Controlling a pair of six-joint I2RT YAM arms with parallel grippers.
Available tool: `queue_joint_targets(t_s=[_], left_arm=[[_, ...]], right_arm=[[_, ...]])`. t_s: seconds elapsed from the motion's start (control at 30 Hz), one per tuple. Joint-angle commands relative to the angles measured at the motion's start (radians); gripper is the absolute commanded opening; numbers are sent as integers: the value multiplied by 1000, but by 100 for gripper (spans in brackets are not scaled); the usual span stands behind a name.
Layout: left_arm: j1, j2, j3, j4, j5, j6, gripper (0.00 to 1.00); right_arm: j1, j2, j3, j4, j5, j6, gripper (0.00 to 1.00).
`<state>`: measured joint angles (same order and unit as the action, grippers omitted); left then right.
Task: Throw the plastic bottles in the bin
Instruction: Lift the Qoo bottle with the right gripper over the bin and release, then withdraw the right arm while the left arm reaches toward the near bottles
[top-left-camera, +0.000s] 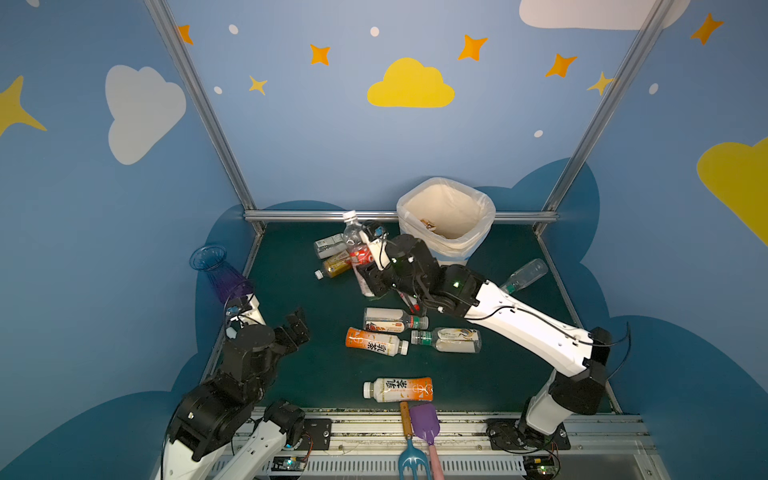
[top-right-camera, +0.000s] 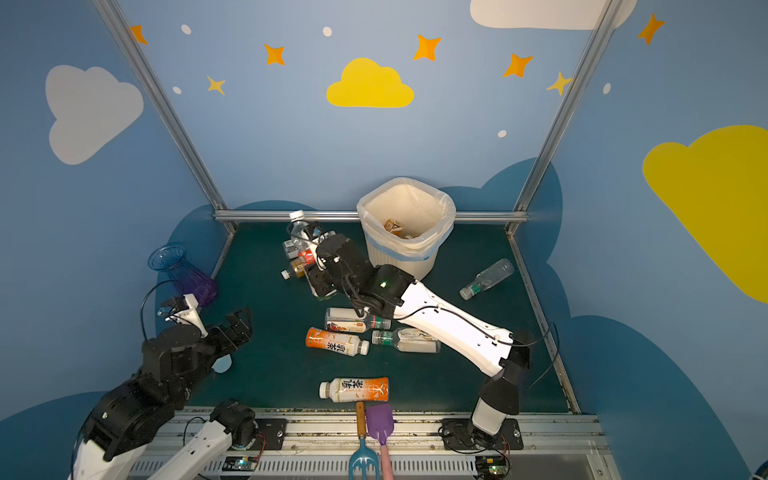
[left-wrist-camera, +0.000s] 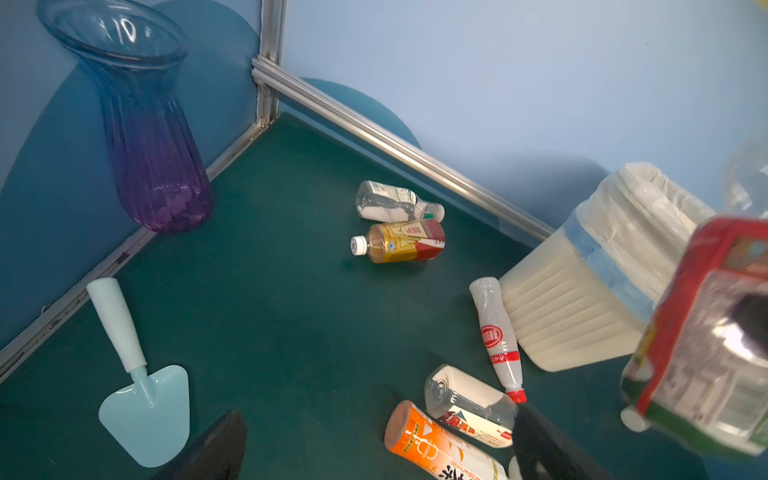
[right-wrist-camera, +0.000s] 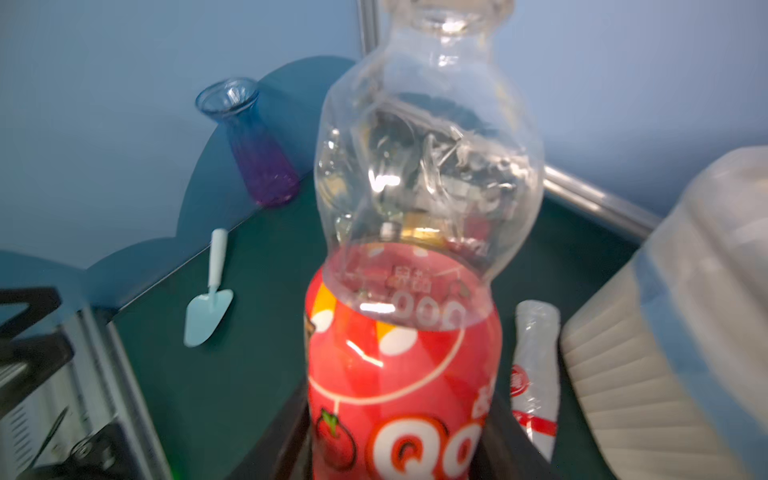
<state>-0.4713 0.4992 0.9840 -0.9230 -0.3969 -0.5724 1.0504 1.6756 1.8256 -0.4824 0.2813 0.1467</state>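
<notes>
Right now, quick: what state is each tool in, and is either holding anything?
Left tool: open, holding nothing.
Right tool: closed on the red-labelled clear bottle.

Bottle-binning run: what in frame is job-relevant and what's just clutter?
Job:
- red-label bottle, held in the right gripper
- bin
- loose bottles on the mat, e.g. front orange-label bottle, clear bottle by the right wall

Clutter:
- blue-purple vase
- pale blue trowel
- purple shovel
- blue fork
</notes>
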Motion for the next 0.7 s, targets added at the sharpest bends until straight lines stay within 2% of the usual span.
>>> queue_joint_targets(t_s=[0.0, 0.1, 0.17, 0.23, 0.3, 0.33, 0.4, 0.53, 0.67], left_arm=[[4, 61, 42, 7, 55, 31, 100], [3, 118, 63, 9, 97, 37, 100], [2, 141, 70, 6, 118, 35, 100], [2, 151, 65, 6, 131, 31, 100], [3, 151, 58, 6, 145, 27, 100], [2, 150, 54, 6, 161, 29, 100], [2, 146, 36, 6, 202, 38, 100], [3, 169, -16, -13, 284, 45, 100], [1, 199, -70, -17, 335, 34, 100]], right_arm=[[-135, -32, 119, 6, 28, -65, 47], [-266, 14, 194, -46, 26, -70, 46], [-335, 54, 240, -100, 32, -71, 50], [-398, 95, 282, -152, 50, -76, 76], [-441, 118, 343, -248, 78, -54, 88], [-449, 101, 351, -281, 100, -47, 89], [-453, 9, 256, -246, 126, -52, 90], [-478, -248, -55, -102, 168, -57, 90], [-620, -410, -209, -224, 142, 45, 89]])
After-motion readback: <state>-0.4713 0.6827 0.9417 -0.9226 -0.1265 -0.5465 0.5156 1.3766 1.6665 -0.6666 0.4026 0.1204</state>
